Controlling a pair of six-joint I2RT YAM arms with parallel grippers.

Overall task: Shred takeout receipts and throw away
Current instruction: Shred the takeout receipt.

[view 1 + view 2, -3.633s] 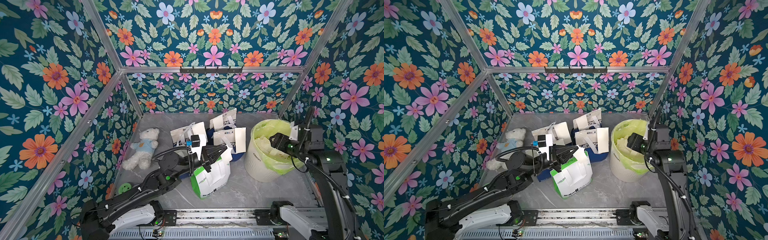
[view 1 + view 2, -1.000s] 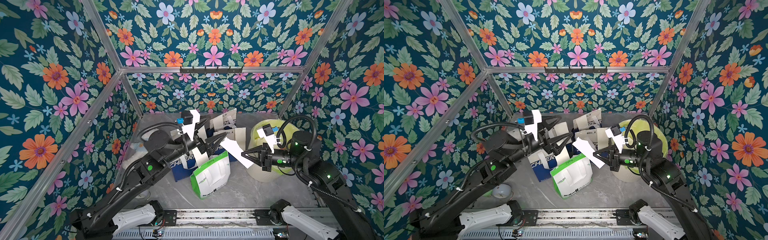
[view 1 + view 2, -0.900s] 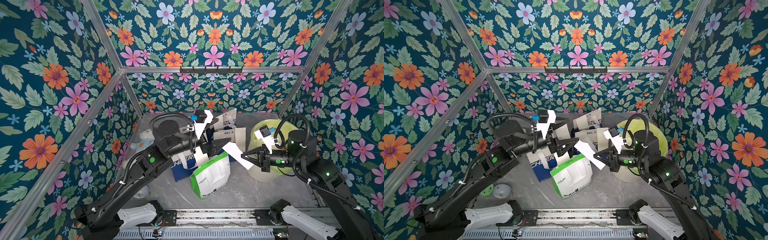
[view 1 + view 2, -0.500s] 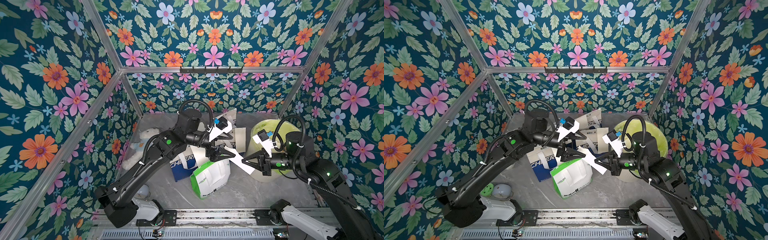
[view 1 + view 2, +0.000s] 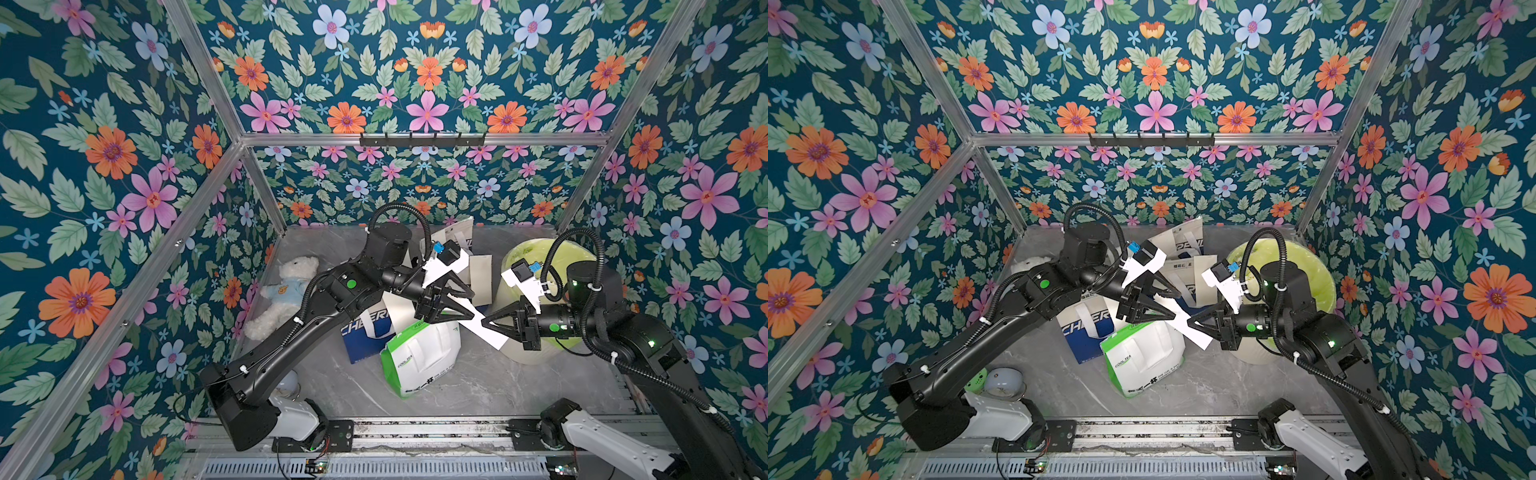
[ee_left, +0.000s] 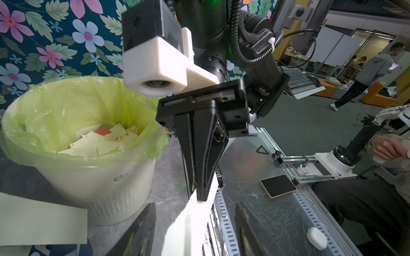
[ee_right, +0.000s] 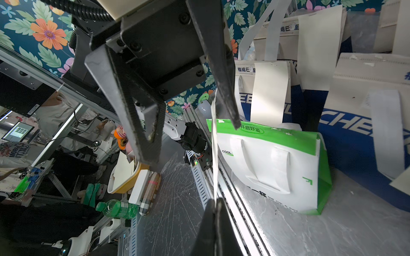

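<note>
Takeout receipt (image 5: 494, 336): white strip, hanging in the air over the green-and-white bag (image 5: 419, 361), just beside the lined bin (image 5: 532, 353).
Right tool (image 5: 487, 322): pinching one end, jaws fully closed.
Left tool (image 5: 477, 307): spread wide a second ago, now narrowing, half-open, fingers straddling the other end, not yet clamped.
Grey marble counter (image 5: 478, 386): carrying a blue bag (image 5: 365, 338) and, farther back, a teddy bear (image 5: 286, 286).
Floral walls (image 5: 415, 83): enclosing everything.
</note>
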